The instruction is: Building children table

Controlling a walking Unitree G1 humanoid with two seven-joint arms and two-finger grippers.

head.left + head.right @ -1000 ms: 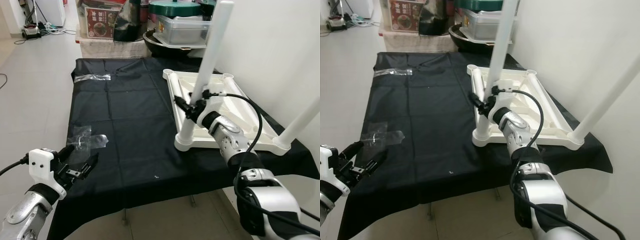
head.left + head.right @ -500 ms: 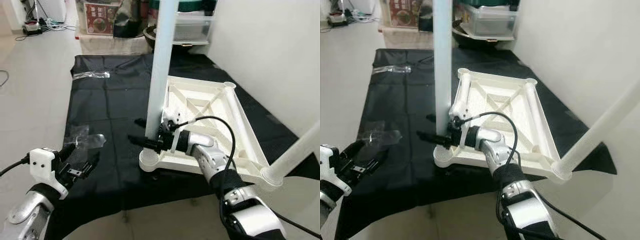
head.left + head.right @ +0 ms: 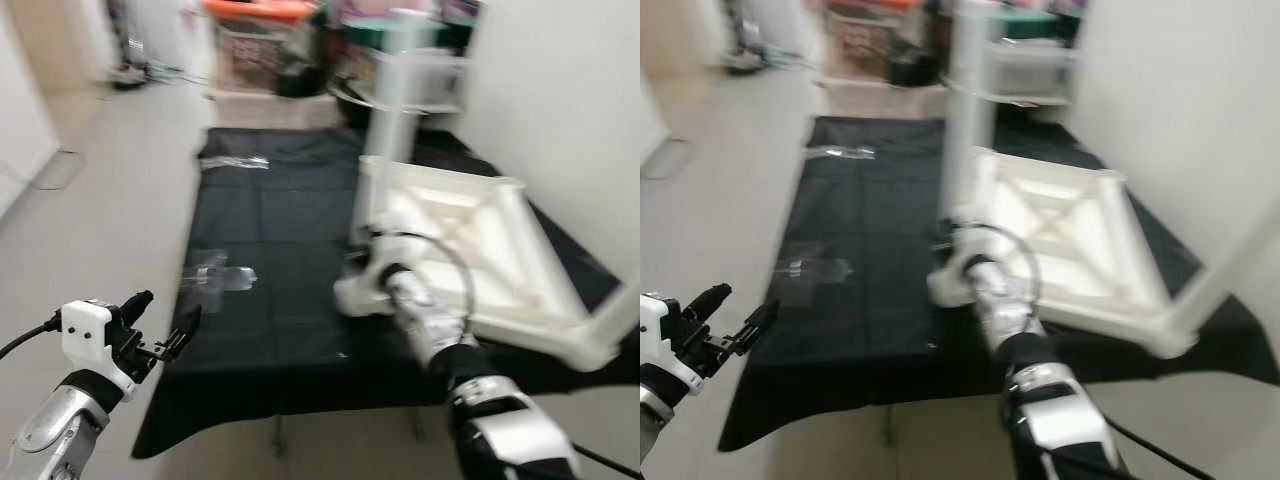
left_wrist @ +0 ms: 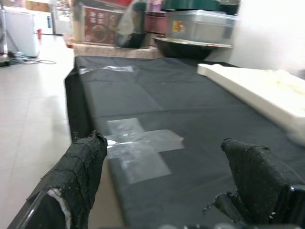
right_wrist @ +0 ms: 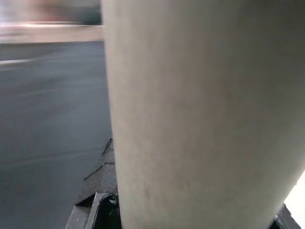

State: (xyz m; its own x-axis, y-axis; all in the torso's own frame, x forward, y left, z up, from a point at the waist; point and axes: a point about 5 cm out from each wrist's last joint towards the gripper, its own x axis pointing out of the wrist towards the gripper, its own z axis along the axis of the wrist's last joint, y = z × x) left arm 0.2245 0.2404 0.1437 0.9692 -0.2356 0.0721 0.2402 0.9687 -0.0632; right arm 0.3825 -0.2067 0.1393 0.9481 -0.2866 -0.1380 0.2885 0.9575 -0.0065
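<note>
The white children's table (image 3: 470, 250) lies upside down on a black cloth (image 3: 280, 220), blurred in both eye views. One white leg (image 3: 390, 120) stands upright at its near left corner. A second leg (image 3: 605, 335) juts out at the right. My right gripper (image 3: 362, 252) is at the foot of the upright leg, shut on it. In the right wrist view the leg (image 5: 200, 109) sits tight against a black finger (image 5: 95, 205). My left gripper (image 3: 160, 325) hangs open off the cloth's near left corner, with both fingers (image 4: 83, 167) spread and nothing between them.
Two patches of clear tape lie on the cloth, one near (image 3: 220, 275) and one far (image 3: 235, 162). Boxes and a lidded bin (image 3: 300, 50) crowd the far end. A pale wall (image 3: 560, 90) runs along the right. Bare floor (image 3: 90, 200) lies to the left.
The whole picture has shifted and blurred, so the camera moved. My right gripper stays at the foot of the upright leg. The left gripper remains open beside the cloth.
</note>
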